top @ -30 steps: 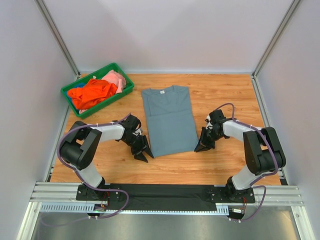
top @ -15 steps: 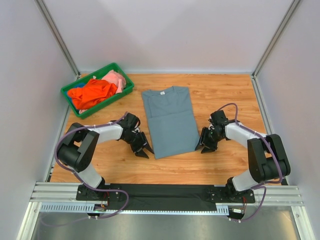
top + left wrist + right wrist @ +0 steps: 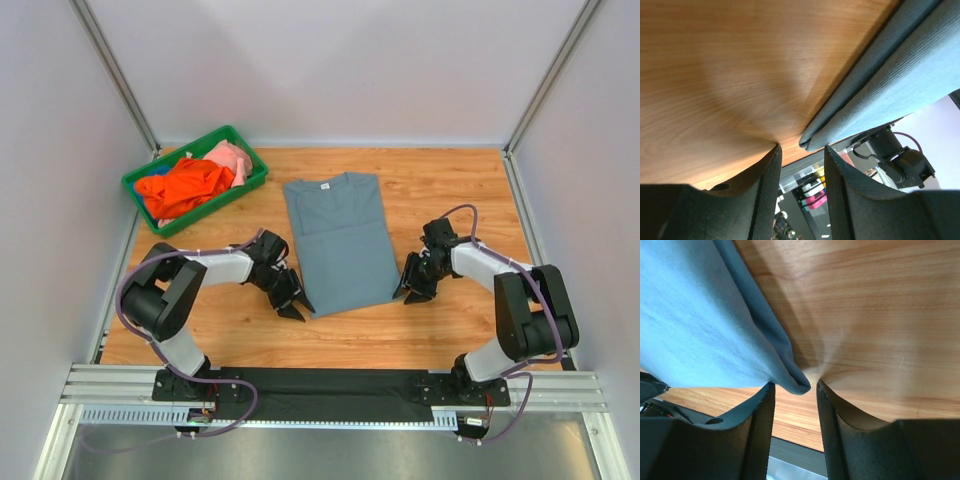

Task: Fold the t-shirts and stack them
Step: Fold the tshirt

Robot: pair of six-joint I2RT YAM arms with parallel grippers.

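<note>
A slate grey-blue t-shirt lies flat on the wooden table, folded into a long strip with its collar and white label at the far end. My left gripper is open at the shirt's near left corner. In the left wrist view the t-shirt ends in a folded corner just beyond the left gripper, unclamped. My right gripper is open at the near right corner. There the t-shirt hangs its corner into the gap of the right gripper, touching neither finger firmly.
A green plastic bin stands at the back left with an orange t-shirt and a pink t-shirt bunched inside. White walls and metal posts close the table in on three sides.
The right gripper has opened and shifted slightly at the shirt's near right corner. The left gripper has slid right, up to the near left corner.
</note>
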